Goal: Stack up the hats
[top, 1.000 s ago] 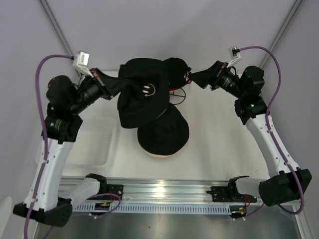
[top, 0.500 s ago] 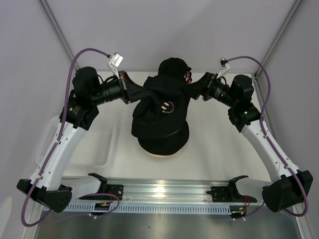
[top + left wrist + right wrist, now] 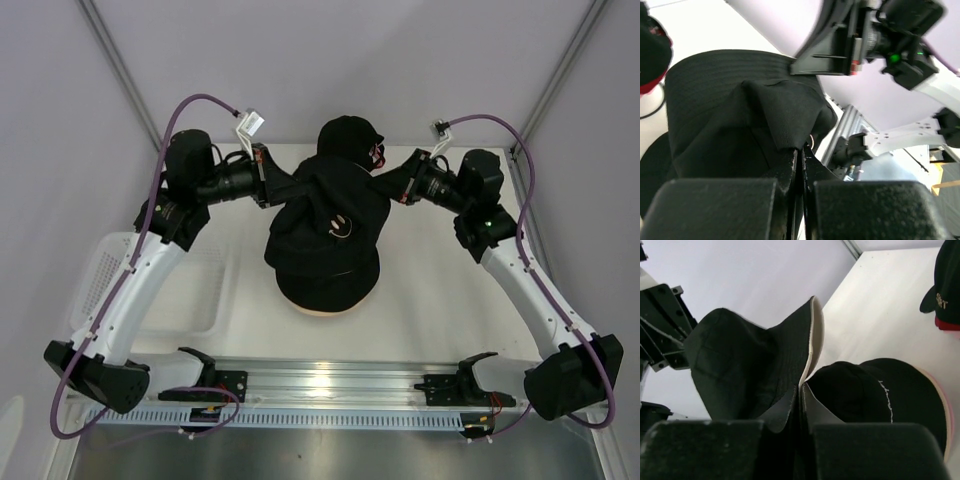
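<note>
Above the stack (image 3: 328, 288), left pincer (image 3: 268, 181) and right pincer (image 3: 397, 184) pinch the black hat (image 3: 330, 205)

Black hat (image 3: 322, 212) seemingly above hat stack (image 3: 330, 290)

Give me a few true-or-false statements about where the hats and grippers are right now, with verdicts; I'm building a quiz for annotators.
1. The left gripper and the right gripper are each shut on the black bucket hat. True.
2. The black bucket hat lies flat on the table. False: it hangs stretched between the two arms, above the hat on the table.
3. The baseball cap sits at the far side of the table, beyond the black bucket hat. True.
4. The hat on the table is white on top. False: its top is black, and only a pale edge shows beneath it at the near side.
</note>
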You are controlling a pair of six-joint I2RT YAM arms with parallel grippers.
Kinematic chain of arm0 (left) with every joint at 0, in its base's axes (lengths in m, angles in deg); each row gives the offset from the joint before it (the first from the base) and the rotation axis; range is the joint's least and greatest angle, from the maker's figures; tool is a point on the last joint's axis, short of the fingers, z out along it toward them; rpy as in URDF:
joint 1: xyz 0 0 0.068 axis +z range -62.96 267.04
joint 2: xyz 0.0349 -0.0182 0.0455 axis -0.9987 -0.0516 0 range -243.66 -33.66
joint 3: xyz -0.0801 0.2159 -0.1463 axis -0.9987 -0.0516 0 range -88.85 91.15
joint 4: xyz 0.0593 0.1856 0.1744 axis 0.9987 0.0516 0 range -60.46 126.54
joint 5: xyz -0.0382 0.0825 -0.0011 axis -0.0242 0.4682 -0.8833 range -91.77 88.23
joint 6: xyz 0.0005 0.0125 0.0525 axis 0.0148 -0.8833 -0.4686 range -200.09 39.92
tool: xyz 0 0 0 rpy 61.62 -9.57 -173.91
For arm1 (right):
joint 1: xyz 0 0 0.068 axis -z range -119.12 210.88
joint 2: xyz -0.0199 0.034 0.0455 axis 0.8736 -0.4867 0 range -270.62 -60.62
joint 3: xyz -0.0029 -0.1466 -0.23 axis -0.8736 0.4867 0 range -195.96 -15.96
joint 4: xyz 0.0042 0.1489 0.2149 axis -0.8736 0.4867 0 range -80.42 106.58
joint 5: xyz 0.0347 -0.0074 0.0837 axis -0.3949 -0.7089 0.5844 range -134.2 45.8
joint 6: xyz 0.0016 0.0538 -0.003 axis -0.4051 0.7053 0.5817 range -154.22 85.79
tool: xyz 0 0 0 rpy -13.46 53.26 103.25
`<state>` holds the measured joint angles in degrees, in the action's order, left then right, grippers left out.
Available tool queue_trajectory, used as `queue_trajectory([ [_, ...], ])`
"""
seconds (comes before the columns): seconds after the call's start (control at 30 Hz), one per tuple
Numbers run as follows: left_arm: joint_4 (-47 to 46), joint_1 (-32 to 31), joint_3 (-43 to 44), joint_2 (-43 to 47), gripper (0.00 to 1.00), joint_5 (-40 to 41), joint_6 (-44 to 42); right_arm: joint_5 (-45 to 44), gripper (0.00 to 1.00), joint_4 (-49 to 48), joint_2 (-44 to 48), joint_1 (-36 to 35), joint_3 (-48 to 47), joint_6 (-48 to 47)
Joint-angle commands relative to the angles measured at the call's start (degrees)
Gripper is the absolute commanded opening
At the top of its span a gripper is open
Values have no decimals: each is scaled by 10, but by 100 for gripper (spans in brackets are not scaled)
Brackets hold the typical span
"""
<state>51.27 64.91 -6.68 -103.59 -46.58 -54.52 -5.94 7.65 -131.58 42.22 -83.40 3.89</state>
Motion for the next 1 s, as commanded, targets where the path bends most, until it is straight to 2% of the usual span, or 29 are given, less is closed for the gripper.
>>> queue_trajectory([
  [0.0,3,-5,9,-13,1,28,-38,3,0,3,22,-3,12,12],
  [0.1,18,-5,15,-20,1,45,-44,-40,0,18,63,-1,54,6],
  [0.17,16,-5,9,-21,6,44,-39,-51,0,42,81,7,82,5],
  [0.23,30,-5,11,-21,23,58,-39,-80,0,54,89,13,103,14],
  [0.27,39,-4,9,-19,43,81,-43,-97,0,58,92,22,127,21],
  [0.33,61,-4,4,-11,65,110,-48,-115,0,41,93,34,157,57],
  [0.37,67,-3,-8,5,86,150,-48,-118,0,30,92,38,172,69],
  [0.43,77,-1,-17,29,99,194,-39,-125,0,-14,92,38,211,93],
  [0.47,76,2,-51,60,100,240,-21,-126,0,-20,88,37,219,97],
  [0.53,64,11,-79,96,99,280,7,-136,0,-18,86,28,227,90],
  [0.57,55,24,-136,116,99,307,48,-149,0,-12,89,22,226,86],
  [0.6,45,31,-157,154,99,318,73,-155,0,-7,91,9,226,80],
  [0.7,1,44,-264,202,100,336,161,-173,0,-2,98,-6,226,72],
  [0.8,-32,44,-324,236,99,342,232,-187,0,1,101,-15,229,78],
  [0.97,-55,44,-379,276,96,353,294,-193,0,-1,104,-22,237,83],
])
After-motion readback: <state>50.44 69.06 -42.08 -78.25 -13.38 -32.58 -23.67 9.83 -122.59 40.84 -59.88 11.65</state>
